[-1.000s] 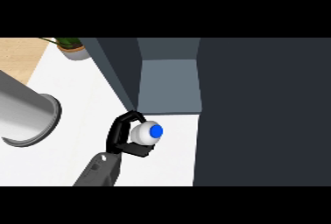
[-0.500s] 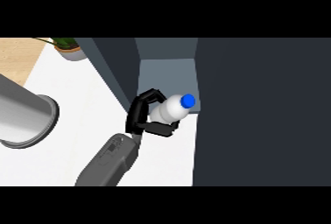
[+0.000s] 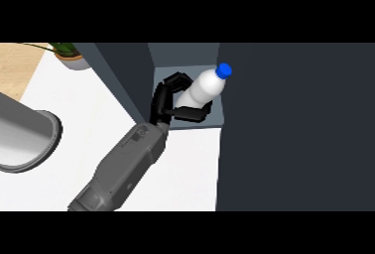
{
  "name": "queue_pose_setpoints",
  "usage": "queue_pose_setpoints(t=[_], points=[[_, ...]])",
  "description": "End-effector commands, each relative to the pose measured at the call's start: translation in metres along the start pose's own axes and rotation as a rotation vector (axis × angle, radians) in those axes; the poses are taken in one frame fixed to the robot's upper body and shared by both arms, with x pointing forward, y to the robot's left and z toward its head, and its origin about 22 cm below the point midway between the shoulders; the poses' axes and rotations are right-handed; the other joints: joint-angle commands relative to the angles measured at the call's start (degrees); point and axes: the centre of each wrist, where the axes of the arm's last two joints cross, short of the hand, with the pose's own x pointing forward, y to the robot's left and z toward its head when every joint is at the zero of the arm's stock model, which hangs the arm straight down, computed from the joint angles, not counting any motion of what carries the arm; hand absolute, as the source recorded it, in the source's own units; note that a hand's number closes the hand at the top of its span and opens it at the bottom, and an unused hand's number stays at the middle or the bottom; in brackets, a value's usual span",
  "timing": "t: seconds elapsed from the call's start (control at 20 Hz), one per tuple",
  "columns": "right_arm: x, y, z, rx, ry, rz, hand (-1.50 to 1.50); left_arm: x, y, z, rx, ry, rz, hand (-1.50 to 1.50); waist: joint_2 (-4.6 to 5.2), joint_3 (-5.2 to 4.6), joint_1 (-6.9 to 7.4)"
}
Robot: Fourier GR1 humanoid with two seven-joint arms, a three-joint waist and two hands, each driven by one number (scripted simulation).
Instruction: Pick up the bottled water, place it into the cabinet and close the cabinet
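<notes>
White plastic, capped in blue: the water bottle (image 3: 202, 90) is tilting up and to the right, its cap nearly touching the dark cabinet door (image 3: 293, 124) that fills the right side of the view. One hand (image 3: 170, 101) is showing, coming up from the lower edge on a grey forearm (image 3: 121, 171); which hand it is cannot be told for certain from this view, though it appears to be the left one. Its black fingers (image 3: 189, 114) are curling round the lower body of the bottle, gripping it, with the thumb side wrapping the left flank.

Hand and bottle are sitting over the pale grey floor of the open cabinet (image 3: 187, 74), a narrow compartment between a dark side wall on the left and the door on the right. The tilt probably comes from reaching in at a slant from the white worktop (image 3: 183, 158).

Room is tight: the cap is close to the door's edge, and the knuckles are near the left wall. Setting the bottle upright seems to call for a small swing leftward. A large grey cylinder (image 3: 22, 139) and a potted plant (image 3: 70, 54) are standing well apart at the left.
</notes>
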Motion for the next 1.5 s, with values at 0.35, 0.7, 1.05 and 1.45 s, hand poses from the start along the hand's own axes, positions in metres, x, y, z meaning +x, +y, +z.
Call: queue_pose_setpoints(t=[0.35,0.7,1.05,1.45], points=[[0.020,-0.007,-0.004,-0.009,-0.050,-0.036,-1.50,0.011,0.005,-0.038,0.227,0.018,-0.209,1.50,0.51,0.04,-1.26],[0.011,-0.009,0.004,0.018,-0.039,-0.063,-1.50,0.016,0.010,-0.051,0.333,0.002,-0.463,-1.50,0.62,0.08,-2.05],[0.007,-0.012,0.000,0.029,-0.057,-0.048,-1.50,0.008,0.016,-0.047,0.336,-0.075,-0.449,-1.50,1.34,-0.05,-1.68],[0.009,-0.008,0.001,0.035,-0.048,-0.047,-1.50,0.054,0.009,-0.067,0.199,-0.294,-0.028,1.50,0.90,-0.17,-0.17]])
